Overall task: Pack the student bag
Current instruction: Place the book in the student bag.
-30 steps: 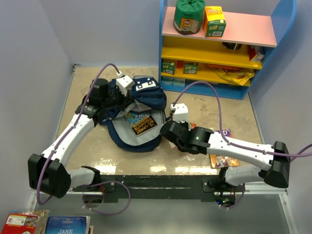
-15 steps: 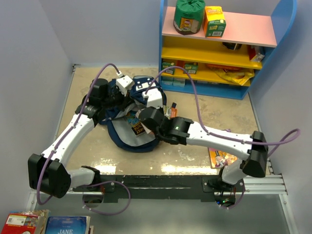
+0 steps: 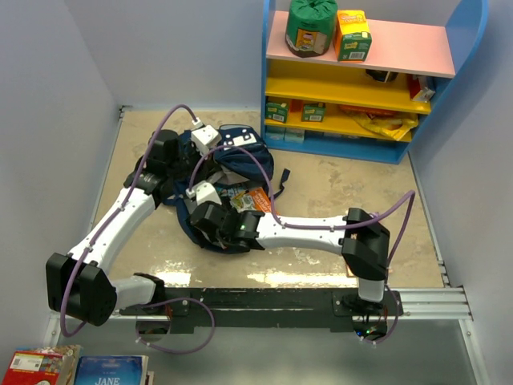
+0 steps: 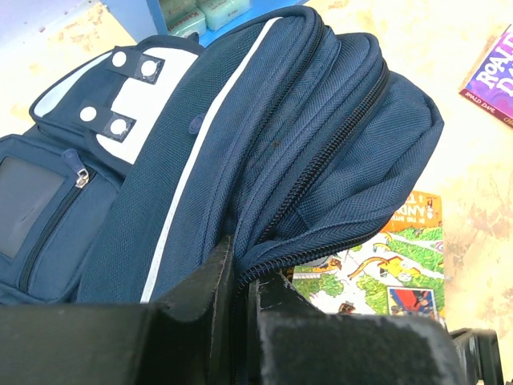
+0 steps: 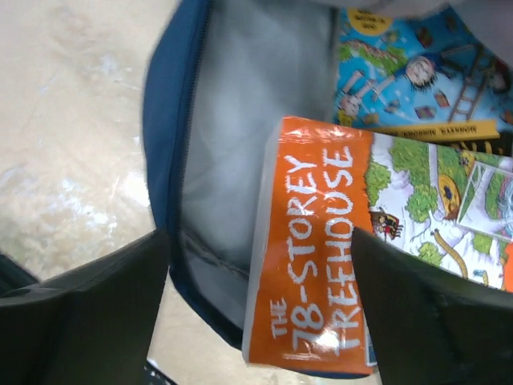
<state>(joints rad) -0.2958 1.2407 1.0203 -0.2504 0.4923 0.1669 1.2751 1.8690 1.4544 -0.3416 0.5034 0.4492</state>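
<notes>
The student bag [image 3: 240,156], a navy backpack with white patches, lies on the table with its mouth held wide. My left gripper [image 3: 195,160] is shut on the bag's zipper edge [image 4: 240,269], lifting the flap. An orange book [image 5: 313,257], "The 78-Storey Treehouse", lies in the bag's mouth against the grey lining [image 5: 248,120], on top of a blue-covered book [image 5: 417,72]. My right gripper [image 5: 260,309] hangs open over the orange book, whose spine sits between the fingers, clear of the left finger [image 5: 80,313]. From above, the right gripper [image 3: 228,212] sits over the bag's near edge.
A blue shelf unit [image 3: 361,76] with pink and yellow shelves holding boxes and packets stands at the back right. A purple Roald Dahl book [image 4: 490,72] lies on the table beyond the bag. More books [image 3: 48,365] lie off the table at the bottom left. Walls close in left and right.
My right arm swung left from the bag's right edge onto the bag, carrying the orange book, and its jaws opened over the bag's mouth. The left arm held still.
</notes>
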